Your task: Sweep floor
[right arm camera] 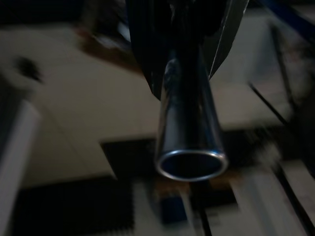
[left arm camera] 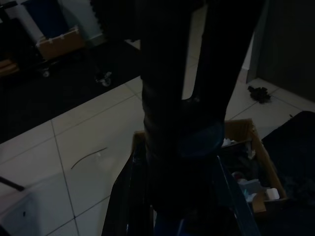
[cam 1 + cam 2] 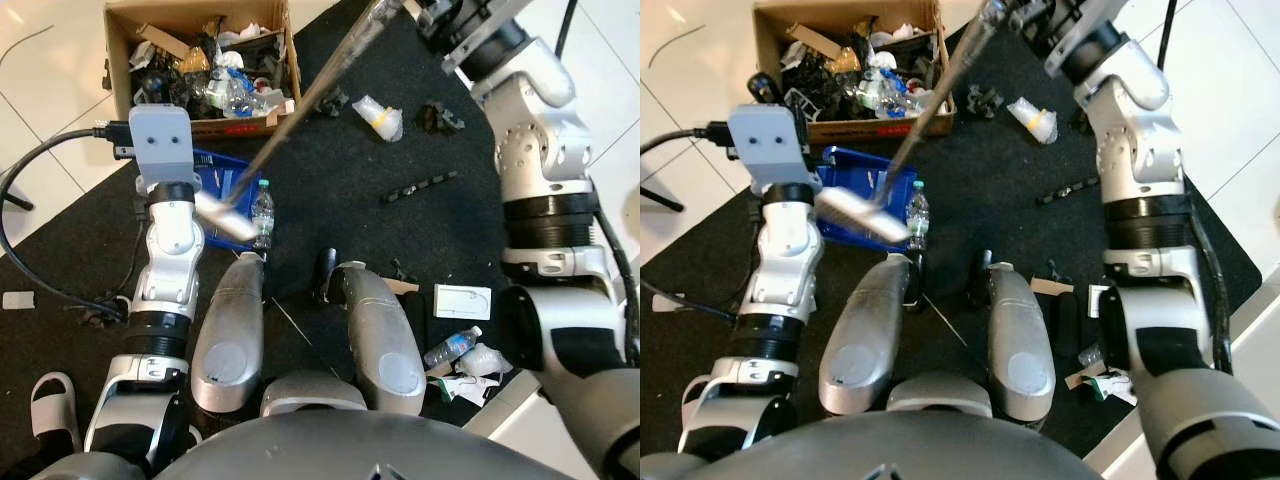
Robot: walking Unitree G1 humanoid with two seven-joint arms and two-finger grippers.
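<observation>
My right gripper (image 3: pixel 1015 14) is raised at the far side and shut on the broom's metal pole (image 3: pixel 310 100); the pole's open end (image 1: pixel 191 164) shows in the right wrist view. The pole slants down to the pale broom head (image 3: pixel 225 218), which lies against a blue dustpan (image 3: pixel 222 170) and next to a clear water bottle (image 3: pixel 262 212) on the black mat. In the dark left wrist view my left gripper (image 2: pixel 189 93) is shut on the dustpan's dark handle (image 2: pixel 179 147). From the head, that wrist (image 3: pixel 160 140) hides its fingers.
A cardboard box (image 3: pixel 120 60) full of rubbish stands behind the dustpan. Litter lies on the mat: a plastic wrapper (image 3: pixel 380 117), a black strip (image 3: pixel 420 186), a white card (image 3: pixel 462 299), a crushed bottle (image 3: pixel 452 346). A black cable (image 3: pixel 30 170) and a slipper (image 3: pixel 50 400) lie to my left.
</observation>
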